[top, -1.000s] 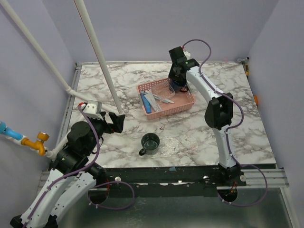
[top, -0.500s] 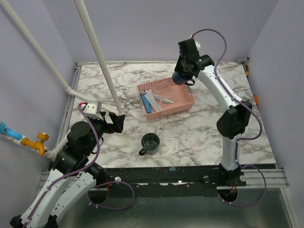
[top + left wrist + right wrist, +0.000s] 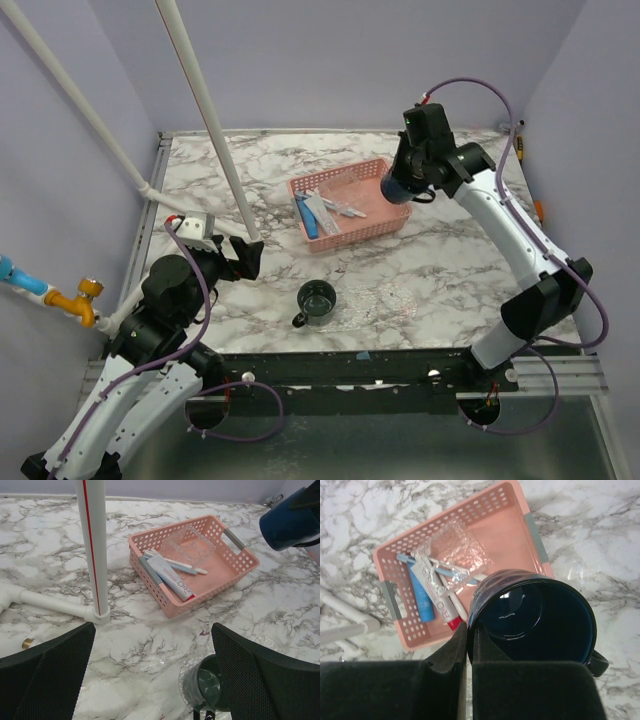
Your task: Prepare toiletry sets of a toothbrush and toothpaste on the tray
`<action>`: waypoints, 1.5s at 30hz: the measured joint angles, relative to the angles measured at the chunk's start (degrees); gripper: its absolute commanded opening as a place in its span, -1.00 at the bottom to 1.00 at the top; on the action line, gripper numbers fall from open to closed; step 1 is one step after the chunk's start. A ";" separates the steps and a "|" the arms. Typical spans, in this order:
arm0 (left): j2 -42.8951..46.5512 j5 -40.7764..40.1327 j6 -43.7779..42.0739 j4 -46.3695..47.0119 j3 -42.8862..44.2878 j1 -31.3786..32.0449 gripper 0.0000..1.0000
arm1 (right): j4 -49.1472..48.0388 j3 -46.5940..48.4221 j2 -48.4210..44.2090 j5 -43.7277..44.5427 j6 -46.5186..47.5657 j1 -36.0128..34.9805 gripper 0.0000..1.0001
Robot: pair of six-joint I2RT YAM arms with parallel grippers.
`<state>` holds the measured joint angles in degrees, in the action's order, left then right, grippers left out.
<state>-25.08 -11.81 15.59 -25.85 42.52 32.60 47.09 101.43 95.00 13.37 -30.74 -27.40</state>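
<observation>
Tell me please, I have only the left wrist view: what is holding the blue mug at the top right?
Observer: The right tool is shut on the mug at its rim, with one finger inside and one outside.
Operator: Is something inside the mug?
Observer: No. The right wrist view looks straight into it, and it is empty.
Operator: Where does its handle point?
Observer: The handle points away from the basket.
</observation>
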 measured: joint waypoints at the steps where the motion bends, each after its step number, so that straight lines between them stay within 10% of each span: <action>1: 0.00 0.00 -0.02 0.00 0.00 0.00 0.97 | 0.24 -1.53 -1.70 -0.17 0.07 -0.33 -0.99; 22: -0.11 0.04 0.00 0.00 0.00 0.00 0.97 | 4.50 -30.56 -22.56 4.26 -10.62 -11.89 -0.99; 45: -0.11 0.61 0.02 -0.02 0.00 0.00 0.97 | 6.47 -43.15 -22.69 16.13 -36.87 -30.25 -0.99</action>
<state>-25.19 -11.20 15.62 -25.87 42.52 32.60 53.56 58.28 72.31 29.50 -67.61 -57.65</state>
